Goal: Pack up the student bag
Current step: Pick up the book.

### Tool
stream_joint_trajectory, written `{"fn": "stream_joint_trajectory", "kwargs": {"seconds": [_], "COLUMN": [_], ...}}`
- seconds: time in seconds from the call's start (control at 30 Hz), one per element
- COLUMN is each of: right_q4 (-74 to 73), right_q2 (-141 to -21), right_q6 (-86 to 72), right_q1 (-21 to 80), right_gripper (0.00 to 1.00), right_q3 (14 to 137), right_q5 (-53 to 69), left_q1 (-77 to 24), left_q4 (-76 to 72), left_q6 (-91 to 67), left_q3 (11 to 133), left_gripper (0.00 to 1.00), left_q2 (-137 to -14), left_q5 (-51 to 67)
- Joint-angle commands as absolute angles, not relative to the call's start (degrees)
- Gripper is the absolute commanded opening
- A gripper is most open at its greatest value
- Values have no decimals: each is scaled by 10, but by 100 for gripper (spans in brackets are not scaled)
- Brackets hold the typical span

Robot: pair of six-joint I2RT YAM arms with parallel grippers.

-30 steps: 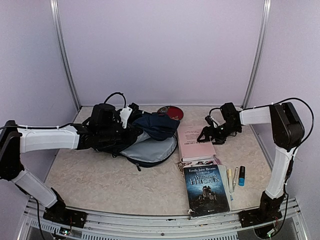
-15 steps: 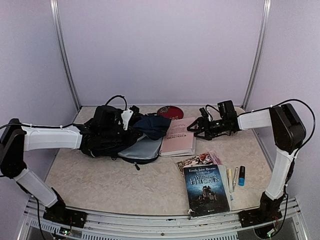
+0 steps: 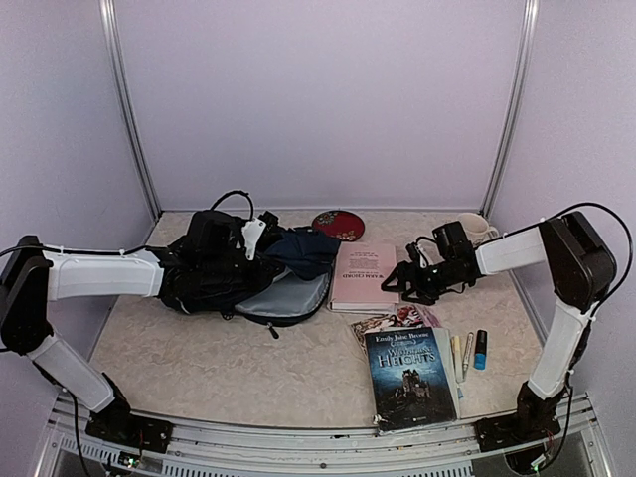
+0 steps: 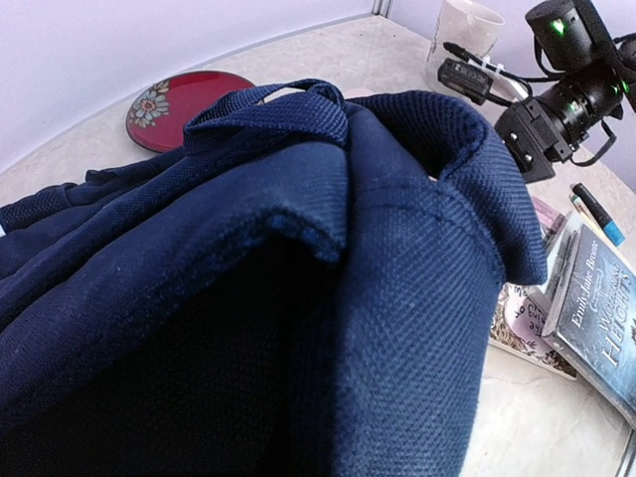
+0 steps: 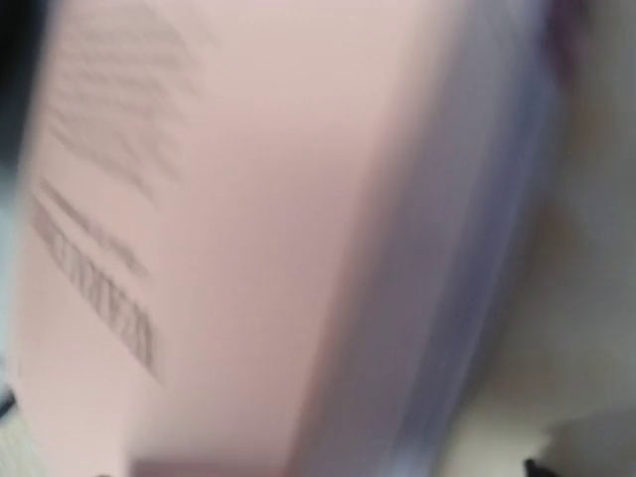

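Gripping navy blue fabric backpack (image 3: 298, 248) with clenched left hand (image 3: 256, 231); holding wide-spread right hand (image 3: 397, 286) at pink rectangular paperback book (image 3: 363, 273) directly ahead, not showing whether grasping.

Navy backpack (image 3: 303, 248) – pink book (image 3: 364, 278) – red plate (image 3: 338, 223), floral motif; beige mottled tabletop (image 3: 219, 358).

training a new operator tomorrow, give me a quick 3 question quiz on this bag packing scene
1. True or false: the red plate lies outside the bag.
2. The pink book lies: a) wholly inside the bag b) on the table beside the bag c) on top of the bag.
3. What stands in the far right corner?
Key: 1 true; 2 b; 3 a white mug.
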State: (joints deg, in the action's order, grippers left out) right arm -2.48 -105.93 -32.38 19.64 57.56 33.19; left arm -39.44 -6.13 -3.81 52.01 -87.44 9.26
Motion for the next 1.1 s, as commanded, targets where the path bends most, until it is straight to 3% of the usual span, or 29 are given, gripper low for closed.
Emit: {"fn": "stream_joint_trajectory", "kwargs": {"seconds": [0.0,0.27,0.53,0.73,0.93,1.07], "right_q4": [-54,-52,0,120,234,271], "right_q2": [-1004,-1012,-1084,-1090,-1076,-1079], "right_q6": [-310,-317,-383,-465,-533,-559], "right_q1": [208,197,199,214,230,232], "right_gripper": [87,96,90,88,81,63], "right_q3": [540,558,558,535,534,539], "right_q5": [307,314,347,426,464,470], "left_q1": [-411,-411,-417,-423,-431,-435], "left_q4": [-80,-70,-68,-74,-77,-77], "left_q6": [-41,-38,-38,-40,-34,-31], "left_q3": [540,544,547,551,555,558], "left_gripper": [0,0,0,0,0,0], "left_q2": [-868,-872,-873,-883,-883,-882], "left_q5": [128,118,122,125,128,129]}}
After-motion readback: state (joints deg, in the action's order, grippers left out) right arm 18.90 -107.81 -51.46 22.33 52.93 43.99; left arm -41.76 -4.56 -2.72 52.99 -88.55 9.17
